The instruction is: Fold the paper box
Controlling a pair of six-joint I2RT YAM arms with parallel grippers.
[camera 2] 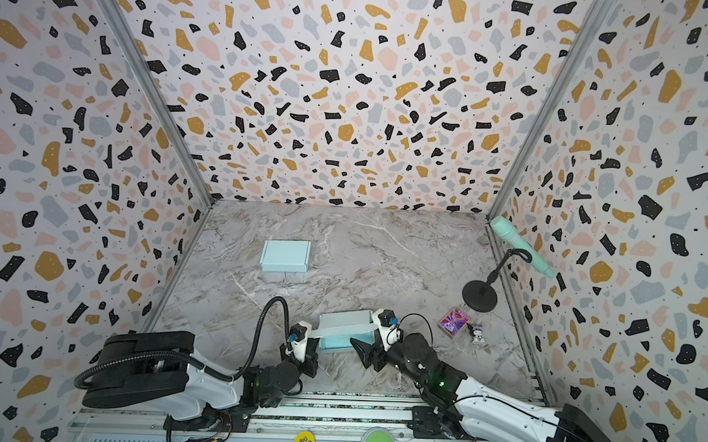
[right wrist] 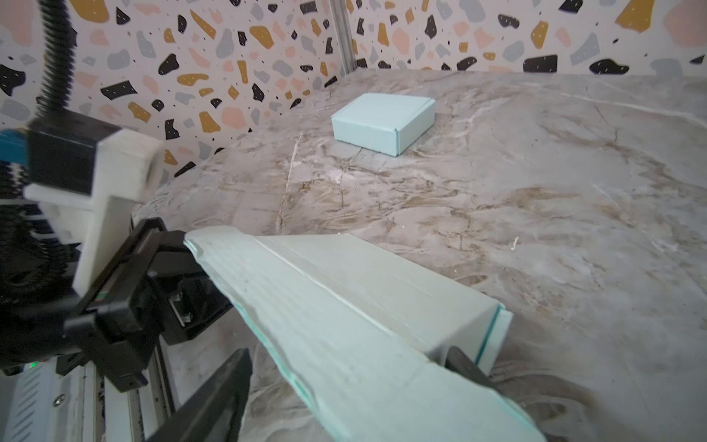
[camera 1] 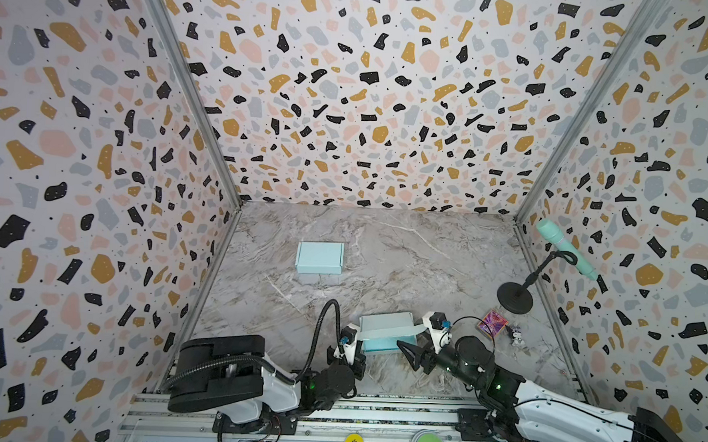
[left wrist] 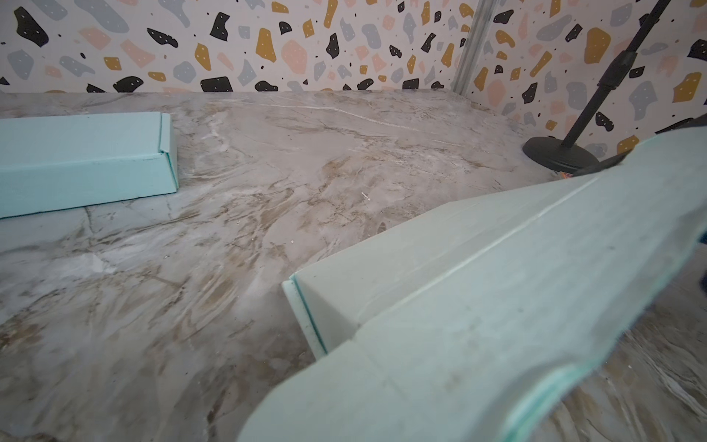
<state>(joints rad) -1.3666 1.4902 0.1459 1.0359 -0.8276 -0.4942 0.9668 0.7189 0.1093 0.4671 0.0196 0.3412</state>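
Observation:
The pale blue paper box (camera 1: 384, 324) lies near the table's front edge, half folded, with its long lid flap (right wrist: 344, 344) raised over the body. My left gripper (camera 1: 360, 342) is shut on the flap's left end; the right wrist view shows its black jaws (right wrist: 168, 248) pinching the tip. In the left wrist view the flap (left wrist: 478, 325) hides those jaws. At the flap's right end my right gripper (right wrist: 340, 386) stands open. Its fingers (right wrist: 214, 402) sit on either side of the flap with clear gaps, so it holds nothing.
A second blue box (camera 1: 320, 257), fully closed, sits further back on the left. At the right wall there is a microphone stand (camera 1: 514, 297) with a mint microphone (camera 1: 563, 247). A colourful card (camera 1: 492, 323) and a small figurine (camera 1: 516, 336) lie close by.

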